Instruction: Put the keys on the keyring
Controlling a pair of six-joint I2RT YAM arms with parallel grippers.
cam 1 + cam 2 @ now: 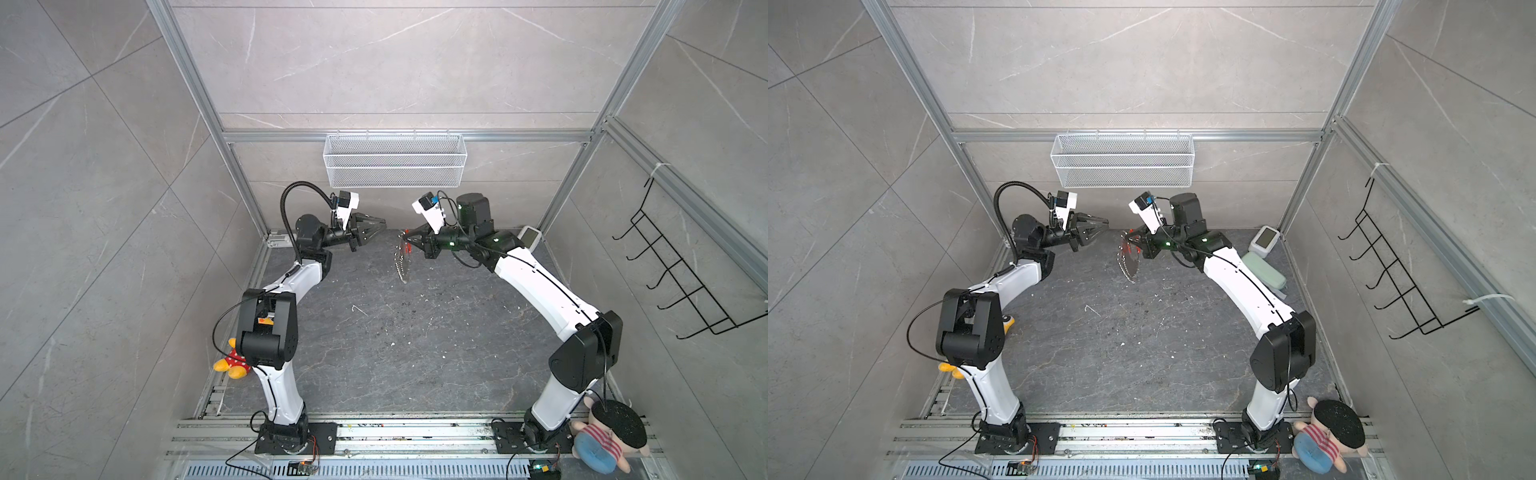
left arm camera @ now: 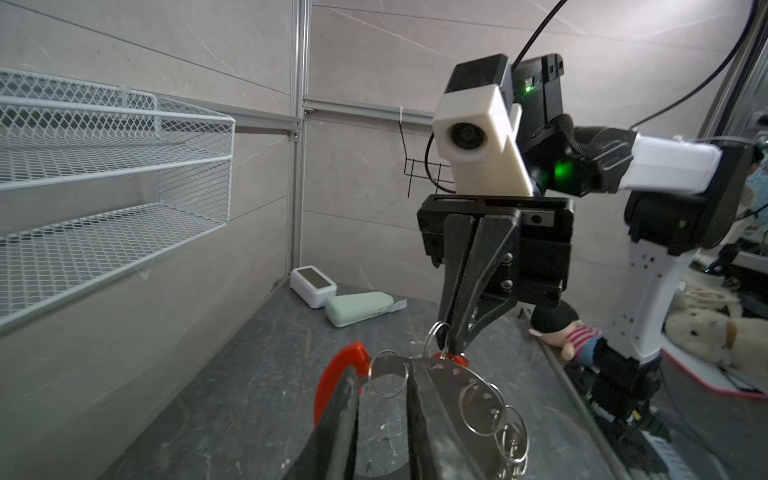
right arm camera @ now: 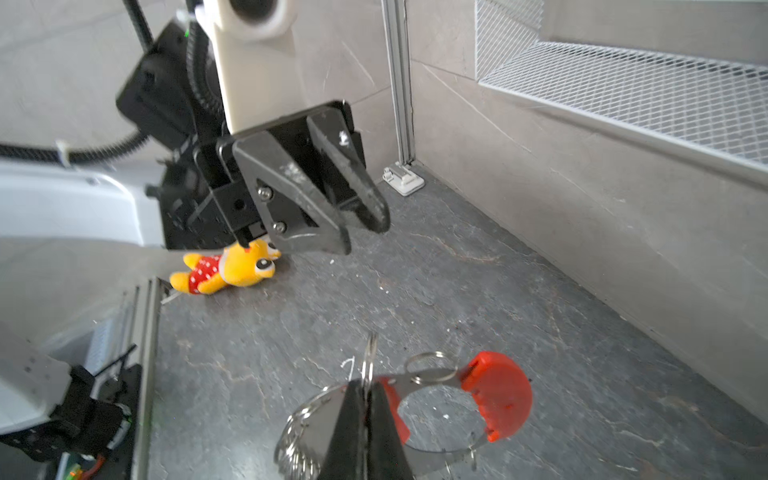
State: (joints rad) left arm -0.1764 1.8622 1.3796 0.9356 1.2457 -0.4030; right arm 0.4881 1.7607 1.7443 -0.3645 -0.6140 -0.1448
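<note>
Hanging edge-on from the right end effector (image 1: 406, 240), the keyring (image 1: 402, 262) sits in the upper middle of both top views, raised above the dark worktop (image 1: 395, 340). Those jaws are pinched tight on its grey rim among the silver loops (image 2: 482, 405), close to the curved red strip (image 3: 498, 395). The left end effector (image 1: 383, 225), just left of it and not touching, holds nothing, its jaws parted narrowly.

Keyring (image 1: 401, 262) at R gripper (image 1: 406, 239), table (image 1: 415, 353) rear-centre
</note>
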